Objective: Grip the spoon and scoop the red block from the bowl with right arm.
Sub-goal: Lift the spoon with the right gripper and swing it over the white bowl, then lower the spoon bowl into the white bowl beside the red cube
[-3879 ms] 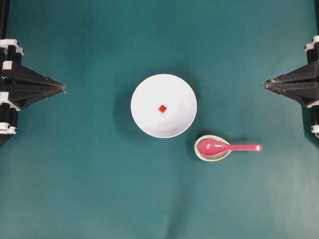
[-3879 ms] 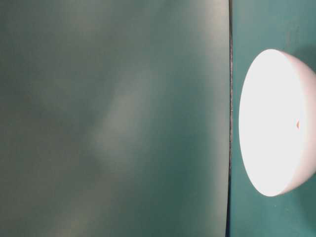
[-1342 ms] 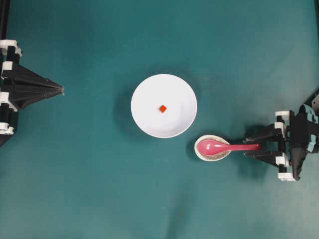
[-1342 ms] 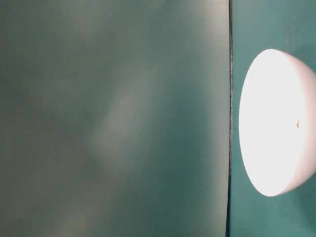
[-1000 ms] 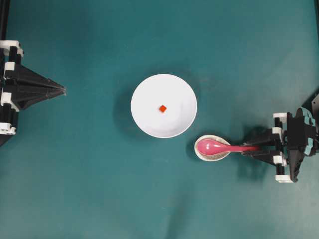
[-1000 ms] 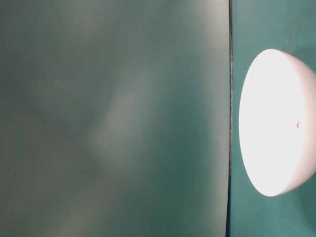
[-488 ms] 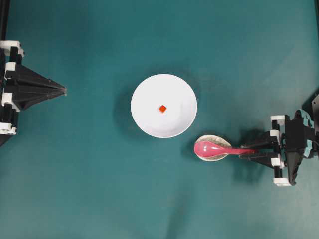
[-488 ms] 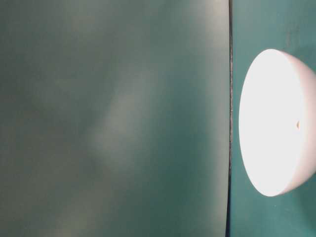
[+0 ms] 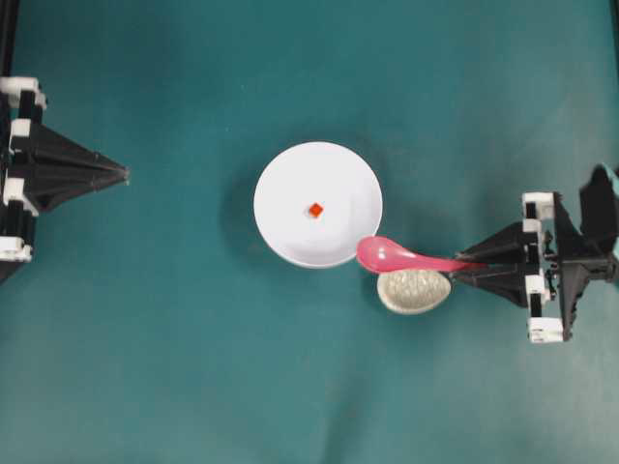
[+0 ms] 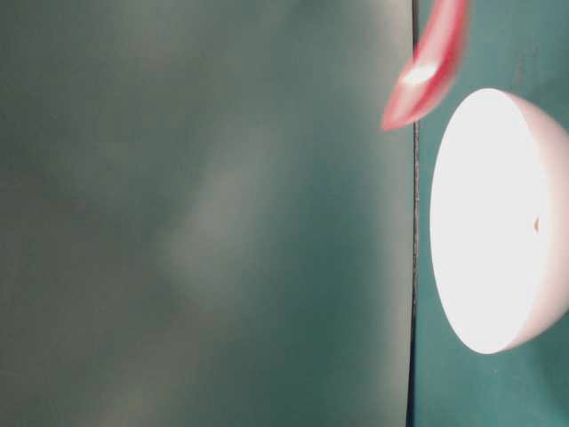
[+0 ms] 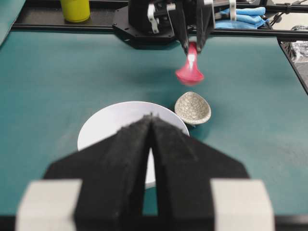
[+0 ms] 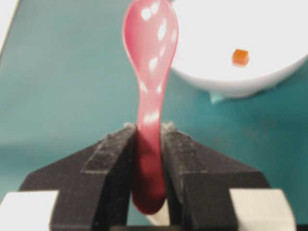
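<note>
Pink glossy soup spoon (image 9: pixel 406 257) clamped by its handle end in the right gripper (image 9: pixel 464 267), long axis running straight out ahead, scoop at the near rim of the large round white bowl (image 9: pixel 290 174); tiny red-orange block (image 9: pixel 315 209) ahead and off to one side, near the bowl's middle. Small crackle-patterned cream dish (image 9: pixel 414 291) just beside and below the handle. Left gripper (image 9: pixel 124 175) pinched together, well apart, holding nothing. From the right wrist: fingers (image 12: pixel 111 159) tight on the handle, block (image 12: pixel 240 57) ahead, off-axis.
</note>
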{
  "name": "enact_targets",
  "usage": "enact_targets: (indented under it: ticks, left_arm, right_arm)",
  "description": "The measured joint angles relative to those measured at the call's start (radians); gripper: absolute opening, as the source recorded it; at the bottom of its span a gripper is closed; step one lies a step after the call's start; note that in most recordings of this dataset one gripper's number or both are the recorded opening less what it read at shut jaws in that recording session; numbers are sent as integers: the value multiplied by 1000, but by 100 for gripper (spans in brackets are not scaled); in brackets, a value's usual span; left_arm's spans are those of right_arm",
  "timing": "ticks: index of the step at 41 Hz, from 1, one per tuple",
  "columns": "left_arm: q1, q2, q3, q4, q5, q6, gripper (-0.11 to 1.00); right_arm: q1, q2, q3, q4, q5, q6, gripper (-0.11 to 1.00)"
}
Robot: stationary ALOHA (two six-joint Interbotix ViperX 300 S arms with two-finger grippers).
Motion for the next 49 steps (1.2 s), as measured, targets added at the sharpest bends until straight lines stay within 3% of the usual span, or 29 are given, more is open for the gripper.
enact_targets:
  ticks: [8,15,24,33,49]
  left_arm:
    - [0,0,-2,0,0,0,0]
    - [0,0,-2,0,-2,0,0]
    - [0,0,0,2,-2,0,0]
    - [0,6,-2,2,-2,0,0]
    - [0,12,-2,0,-2,2,0]
  right_arm:
    - [-265,-155,-133,2,502,-51,24]
    - [-528,-178,-290,-32,951,-51,24]
    - [-707,-78,-482,-83,1272,-40,24]
    - [-746,98,-630,-156,1450,-31,24]
    - [-742,290,-834,-422,1667,55,24]
